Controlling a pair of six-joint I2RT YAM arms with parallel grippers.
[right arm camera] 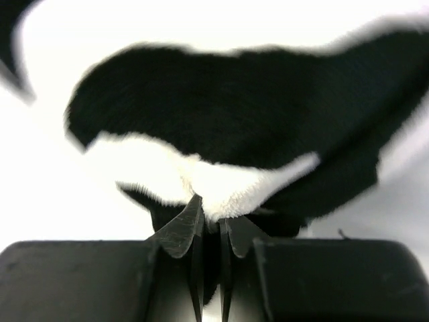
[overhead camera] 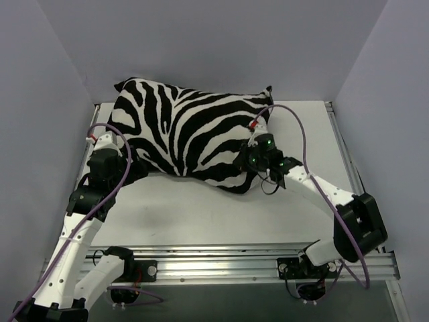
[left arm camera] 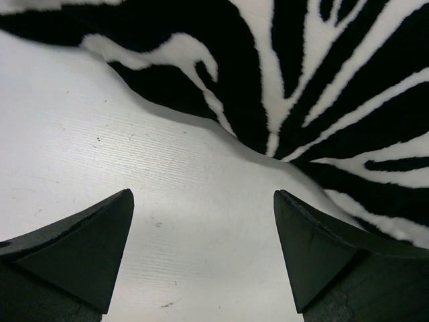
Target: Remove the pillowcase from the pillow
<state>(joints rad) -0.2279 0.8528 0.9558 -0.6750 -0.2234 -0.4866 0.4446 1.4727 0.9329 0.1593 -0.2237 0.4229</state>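
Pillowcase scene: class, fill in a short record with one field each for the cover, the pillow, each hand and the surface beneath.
pillowcase: zebra-striped face up, lying flat
pillow: not visible, hidden inside the pillowcase
left hand: open, over the table by the pillowcase's near left edge, holding nothing
right hand: shut on a pinch of pillowcase fabric at the near right corner
surface: white table

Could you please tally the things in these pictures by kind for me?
Black-and-white zebra-striped fabric pillowcase: 1
Black two-finger grippers: 2, the left gripper open, the right gripper shut on the pillowcase
White table: 1
Total: 4
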